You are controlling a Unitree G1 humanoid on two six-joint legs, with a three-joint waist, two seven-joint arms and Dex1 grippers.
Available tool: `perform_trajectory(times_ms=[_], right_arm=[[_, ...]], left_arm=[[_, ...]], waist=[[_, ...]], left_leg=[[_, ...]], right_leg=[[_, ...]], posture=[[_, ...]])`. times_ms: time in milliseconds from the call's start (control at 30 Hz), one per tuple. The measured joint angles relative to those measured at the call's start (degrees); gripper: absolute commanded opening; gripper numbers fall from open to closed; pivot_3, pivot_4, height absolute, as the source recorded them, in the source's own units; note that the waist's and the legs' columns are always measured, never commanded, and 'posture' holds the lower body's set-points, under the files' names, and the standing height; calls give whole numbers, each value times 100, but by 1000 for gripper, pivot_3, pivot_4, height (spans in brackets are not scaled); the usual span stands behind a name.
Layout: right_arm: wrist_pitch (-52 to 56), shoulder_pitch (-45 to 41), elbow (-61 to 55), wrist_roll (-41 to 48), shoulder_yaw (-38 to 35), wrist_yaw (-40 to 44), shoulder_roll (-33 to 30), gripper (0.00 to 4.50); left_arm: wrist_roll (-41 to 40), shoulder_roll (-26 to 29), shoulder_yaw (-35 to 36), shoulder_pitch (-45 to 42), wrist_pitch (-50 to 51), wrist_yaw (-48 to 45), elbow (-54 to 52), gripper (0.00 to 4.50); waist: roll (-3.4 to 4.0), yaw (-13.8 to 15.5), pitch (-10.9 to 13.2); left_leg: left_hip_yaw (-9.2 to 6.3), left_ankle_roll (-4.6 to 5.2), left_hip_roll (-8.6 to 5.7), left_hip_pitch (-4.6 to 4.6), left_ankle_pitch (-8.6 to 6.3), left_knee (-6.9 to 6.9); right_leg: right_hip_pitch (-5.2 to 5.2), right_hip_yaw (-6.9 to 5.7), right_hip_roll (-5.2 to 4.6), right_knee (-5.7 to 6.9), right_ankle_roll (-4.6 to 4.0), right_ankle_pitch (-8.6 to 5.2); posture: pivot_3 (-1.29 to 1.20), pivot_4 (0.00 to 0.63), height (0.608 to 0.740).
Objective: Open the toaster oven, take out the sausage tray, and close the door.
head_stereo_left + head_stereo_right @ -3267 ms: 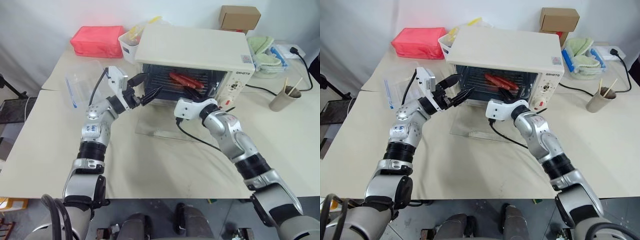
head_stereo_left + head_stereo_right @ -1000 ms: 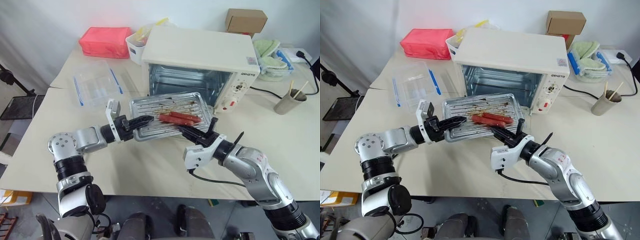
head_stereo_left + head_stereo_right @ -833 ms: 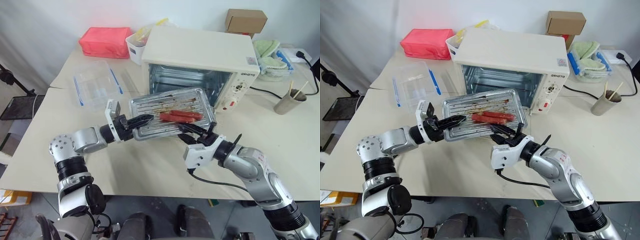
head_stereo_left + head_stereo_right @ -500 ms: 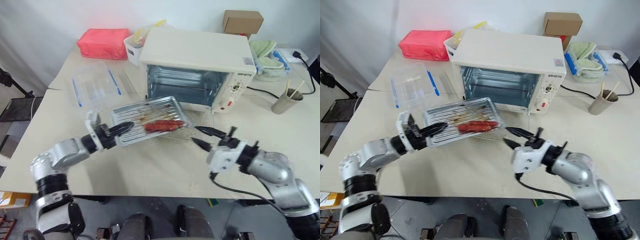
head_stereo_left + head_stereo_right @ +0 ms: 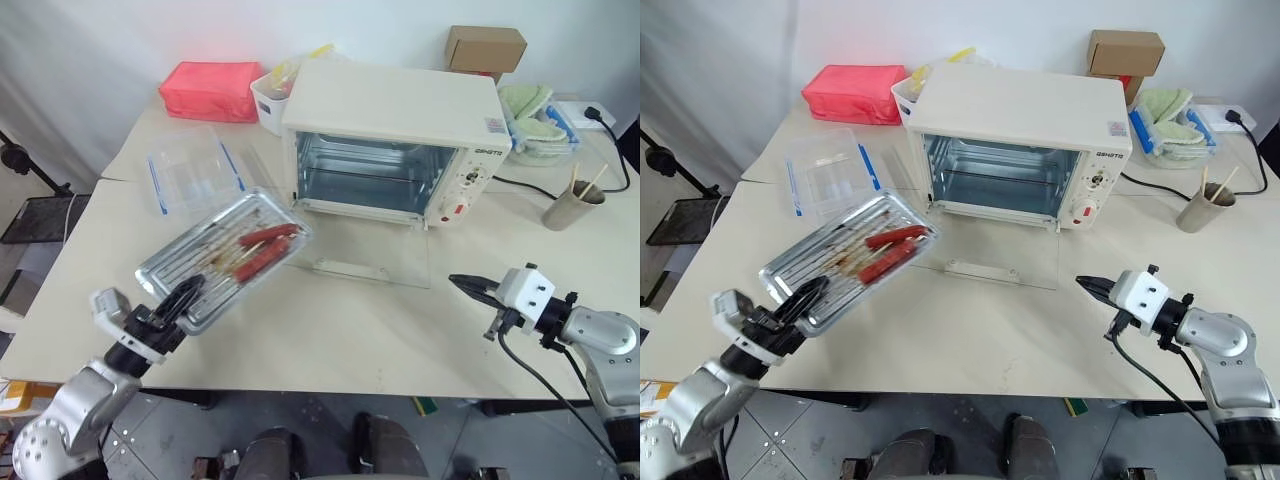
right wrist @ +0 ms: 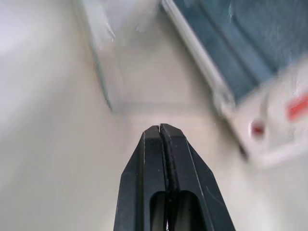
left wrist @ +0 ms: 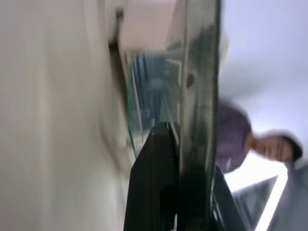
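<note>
Cream-coloured worktop (image 5: 330, 330) fills the head views, with a pale curtain behind it. At the far middle stands the toaster oven (image 5: 395, 120), its door (image 5: 365, 250) folded flat onto the worktop toward the near side, cavity open. Small dark lettering sits at the top of its knob panel, too small to read, and a red button lies lower on that panel. Left of the oven lies a clear blue-clipped container (image 5: 190, 175), and farther back a red box (image 5: 208, 88); a cardboard box (image 5: 484, 46) sits at the far right, and a paper cup (image 5: 568, 203) at the right edge. The sausage tray (image 5: 225, 255) is at the near left, off the oven, its long axis running from near left to far right, far end raised; red sausages lie toward that far end. The left gripper (image 5: 178, 298) has its fingers clamped on the tray's near corner. The right gripper (image 5: 470, 287), at the near right, points left, fingers pressed together on nothing

Left wrist view: black fingers (image 7: 154, 187) pinch the tray's metal rim, the oven blurred beyond; a person stands in the background

Right wrist view: the fingers (image 6: 163, 168) meet tip to tip, above the worktop, with the glass door and red button beyond
</note>
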Motion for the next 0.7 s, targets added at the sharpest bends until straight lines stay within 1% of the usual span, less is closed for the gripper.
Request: perform_trajectory(times_ms=[100, 167, 267, 433, 600, 700], right_arm=[[242, -373, 422, 168, 189, 389, 218, 37], [364, -623, 588, 257, 345, 610, 472, 37], [439, -802, 596, 312, 495, 783, 710, 37], [611, -829, -23, 609, 496, 827, 900, 37], [842, -995, -611, 1036, 92, 567, 931, 37], [936, -1164, -835, 1275, -166, 298, 1061, 37]], left_arm=[[0, -605, 72, 312, -673, 270, -620, 0], [-1, -1022, 45, 431, -1149, 494, -1013, 0], [-12, -1348, -60, 541, -1692, 769, -1361, 0], [-13, -1355, -188, 628, -2113, 868, -1560, 0], [-18, -1231, -343, 633, -2159, 864, -1568, 0], [-19, -1121, -464, 651, -2099, 849, -1566, 0]], waist=[[0, 3, 0], [0, 6, 0], [0, 40, 0], [0, 48, 0], [0, 66, 0], [-1, 64, 0]], left_leg=[[1, 0, -1, 0, 0, 1], [1, 0, -2, 0, -1, 1], [-2, 1, -9, -3, -1, 0], [-2, 8, -13, -6, -6, 0], [-3, 12, -13, -7, -9, 0], [-3, 14, -12, -8, -10, -1]], right_leg=[[0, -4, -5, -18, -4, -2], [0, -5, -6, -19, -4, -2], [-2, -9, -13, -19, -4, -2], [-2, -14, -19, -25, -2, -1], [-2, -16, -19, -28, -2, -1], [-3, -17, -19, -28, -2, -1]], posture=[[0, 150, 740], [0, 150, 740], [0, 150, 740], [0, 150, 740], [0, 150, 740], [0, 150, 740]])
